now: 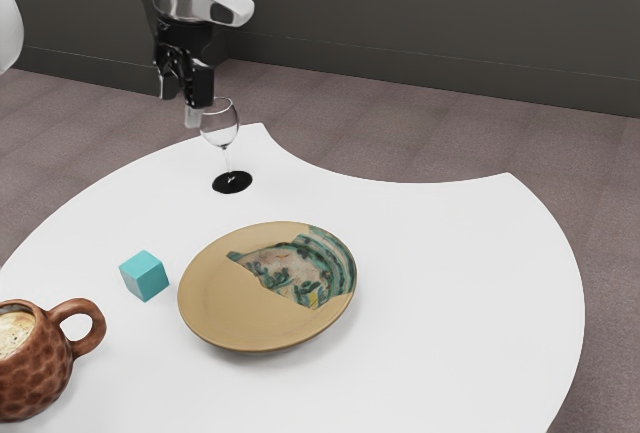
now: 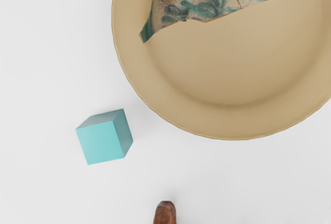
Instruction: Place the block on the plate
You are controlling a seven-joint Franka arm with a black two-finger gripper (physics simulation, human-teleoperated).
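Evidently the block (image 2: 105, 138) still needs picking up: it sits on the surface (image 1: 450, 253) just beside the plate (image 1: 230, 298), between it and the mug (image 1: 35, 373). The gripper (image 1: 188, 105) hangs well above, probably to clear the glass (image 1: 220, 125) and mug on its way down; I cannot tell whether it is wide or narrow. The plate lies bare, ready to receive the block.
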